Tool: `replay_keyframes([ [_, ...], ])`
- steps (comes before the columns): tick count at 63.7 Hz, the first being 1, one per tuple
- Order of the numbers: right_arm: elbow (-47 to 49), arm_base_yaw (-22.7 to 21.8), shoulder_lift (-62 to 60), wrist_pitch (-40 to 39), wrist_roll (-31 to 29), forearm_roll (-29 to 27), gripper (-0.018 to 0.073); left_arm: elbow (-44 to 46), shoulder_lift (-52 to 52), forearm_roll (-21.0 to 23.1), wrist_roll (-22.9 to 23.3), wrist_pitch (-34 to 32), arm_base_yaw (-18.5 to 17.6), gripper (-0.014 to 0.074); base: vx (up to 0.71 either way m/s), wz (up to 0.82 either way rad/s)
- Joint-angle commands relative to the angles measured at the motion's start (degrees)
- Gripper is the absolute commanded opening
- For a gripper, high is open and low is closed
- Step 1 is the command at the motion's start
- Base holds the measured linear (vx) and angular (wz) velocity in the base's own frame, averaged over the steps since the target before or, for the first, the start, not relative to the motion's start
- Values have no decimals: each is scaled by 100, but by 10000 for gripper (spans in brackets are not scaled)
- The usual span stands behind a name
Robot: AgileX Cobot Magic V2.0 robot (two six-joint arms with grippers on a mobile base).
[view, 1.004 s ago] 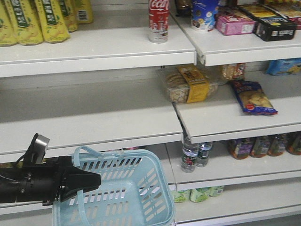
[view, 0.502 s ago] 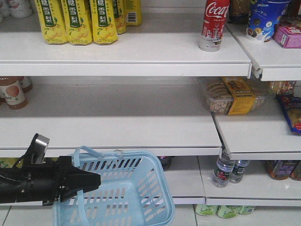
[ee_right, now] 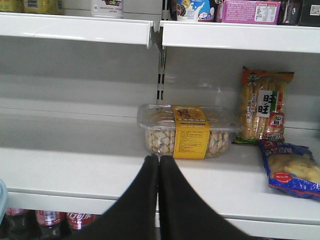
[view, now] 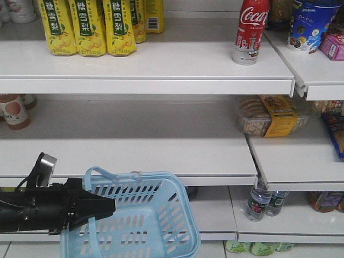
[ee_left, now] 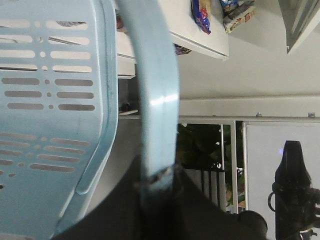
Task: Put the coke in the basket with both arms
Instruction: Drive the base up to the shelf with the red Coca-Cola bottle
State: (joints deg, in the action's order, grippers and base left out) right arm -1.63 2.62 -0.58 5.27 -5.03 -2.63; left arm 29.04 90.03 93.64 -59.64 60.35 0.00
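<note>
My left gripper [view: 110,207] is shut on a loop handle [ee_left: 156,90] of the light blue basket [view: 161,215], which hangs low in front of the shelves. In the left wrist view the jaws pinch that handle. My right gripper [ee_right: 159,160] is shut with nothing in it, pointing at the middle shelf. Below its tips, on the lower shelf, stand dark coke bottles with red labels [ee_right: 75,220], partly cut off by the frame edge. A tall red Coca-Cola container [view: 250,31] stands on the top shelf.
Yellow-green tea bottles [view: 86,27] line the top shelf at left. A clear box of biscuits with a yellow label [ee_right: 187,131] sits on the middle shelf, and snack bags [ee_right: 290,170] lie to its right. Water bottles [view: 258,201] stand on the lower shelf.
The shelves have slid to the right in the front view, so the tea bottles show more. My left gripper and the basket keep the same place in the frame.
</note>
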Motion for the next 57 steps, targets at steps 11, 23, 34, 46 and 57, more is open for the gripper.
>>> replay_keyframes([
  [11,-62,-15,-102,-447,-38,25,-10,106,-208,347,-45,472,-14,-6,7,-3],
  [23,-62,-15,-102,-447,-38,25,-10,106,-208,347,-45,472,-14,-6,8,-4],
  [34,-62,-15,-102,-447,-38,25,-10,106,-208,347,-45,472,-14,-6,8,1],
  [46,-62,-15,-102,-443,-38,25,-10,106,-208,347,-45,472,-14,-6,4,0],
  [57,-62,-15,-102,-443,-38,25,-10,106,-208,347,-45,472,-14,-6,2,1],
])
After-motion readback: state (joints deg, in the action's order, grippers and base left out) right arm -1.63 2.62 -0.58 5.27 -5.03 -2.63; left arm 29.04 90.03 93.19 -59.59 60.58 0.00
